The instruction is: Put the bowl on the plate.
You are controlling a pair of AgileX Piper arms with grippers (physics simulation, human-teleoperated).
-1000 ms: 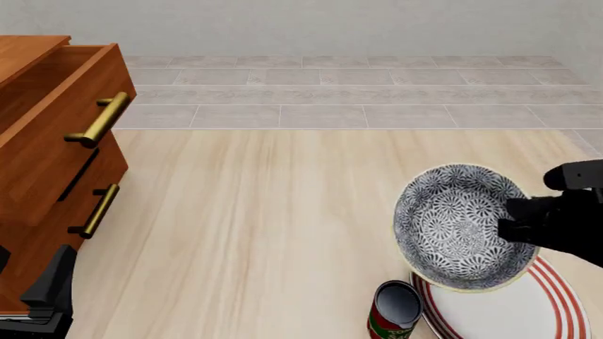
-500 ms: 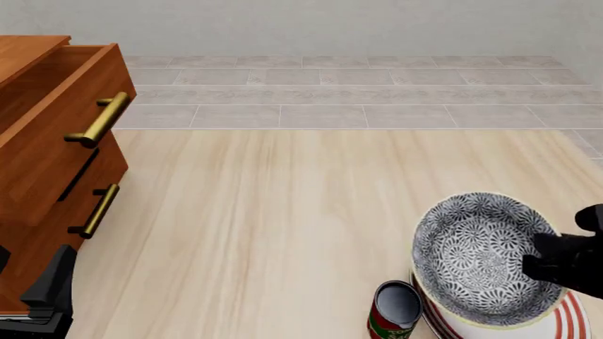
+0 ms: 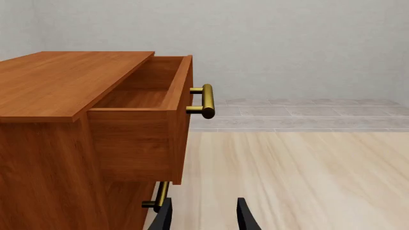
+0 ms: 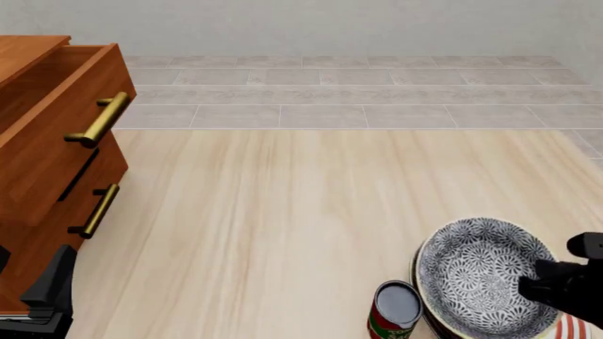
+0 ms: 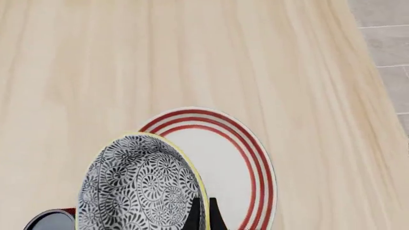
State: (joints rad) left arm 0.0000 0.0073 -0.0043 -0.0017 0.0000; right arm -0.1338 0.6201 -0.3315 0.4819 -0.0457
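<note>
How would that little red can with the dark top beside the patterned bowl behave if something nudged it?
The small red can stands upright and looks tall for its base, so it would probably tip, then roll on its round side. It sits close by the striped plate and floral bowl, so it might knock them.

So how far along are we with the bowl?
Nearly there. The right gripper is pinching the bowl by its rim, and it's over the plate. I can't tell if it's resting there. Left: let go and pull away. The left gripper is idle by the drawers.

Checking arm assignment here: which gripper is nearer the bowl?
Right. The right gripper is pinched on the bowl rim over the plate; the left gripper sits far across the table by the wooden drawer unit.
</note>
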